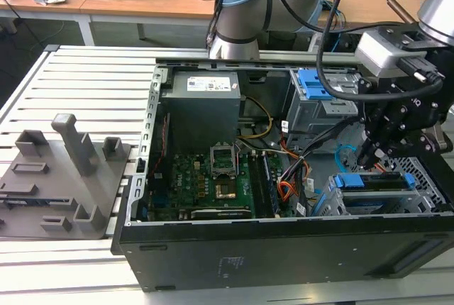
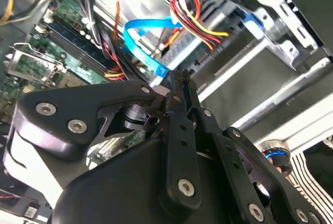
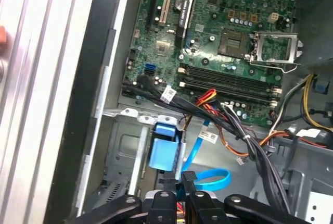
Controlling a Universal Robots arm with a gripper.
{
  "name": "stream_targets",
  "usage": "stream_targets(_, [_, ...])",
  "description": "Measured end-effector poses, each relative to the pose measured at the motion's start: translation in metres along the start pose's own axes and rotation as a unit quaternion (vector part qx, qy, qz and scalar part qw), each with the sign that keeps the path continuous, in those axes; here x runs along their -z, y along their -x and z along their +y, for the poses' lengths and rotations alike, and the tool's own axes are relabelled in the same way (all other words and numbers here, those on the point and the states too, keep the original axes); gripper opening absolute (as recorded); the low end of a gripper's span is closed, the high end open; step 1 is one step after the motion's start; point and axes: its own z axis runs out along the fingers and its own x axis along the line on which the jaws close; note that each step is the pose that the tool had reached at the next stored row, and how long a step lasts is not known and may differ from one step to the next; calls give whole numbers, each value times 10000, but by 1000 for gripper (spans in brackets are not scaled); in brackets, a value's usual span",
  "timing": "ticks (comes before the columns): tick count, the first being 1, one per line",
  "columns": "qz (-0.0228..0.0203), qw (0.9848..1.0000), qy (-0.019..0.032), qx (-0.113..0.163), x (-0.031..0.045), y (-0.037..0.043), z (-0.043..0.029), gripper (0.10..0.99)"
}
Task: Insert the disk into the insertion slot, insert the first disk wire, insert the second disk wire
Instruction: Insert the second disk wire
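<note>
The disk, in its blue carrier, lies in the insertion slot at the case's corner on the exterior view's right. My gripper hangs just over the disk's end. In both wrist views the fingers are pressed together, and the fingertips pinch the dark plug end of the second disk wire. This light-blue cable loops beside the gripper. The first disk wire, a bundle of coloured strands, runs toward the blue carrier. I cannot tell whether its plug is seated.
The motherboard and the grey power supply fill the case's left half in the exterior view. A taller grey bay with a blue latch stands behind the slot. Black cable bundles cross beside the cage. A grey fixture sits outside the case.
</note>
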Motion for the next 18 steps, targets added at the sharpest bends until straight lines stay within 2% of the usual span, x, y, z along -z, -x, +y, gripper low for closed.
stream_targets(2, [0, 10000, 0, 0, -3, -85, 17, 165])
stream_targets(12, [-6, 10000, 6, -27, -20, -209, -30, 165])
stream_targets(16, [-18, 9996, 11, -286, -26, -210, -33, 165])
stream_targets(18, [-30, 9987, 14, -503, -31, -210, -33, 165])
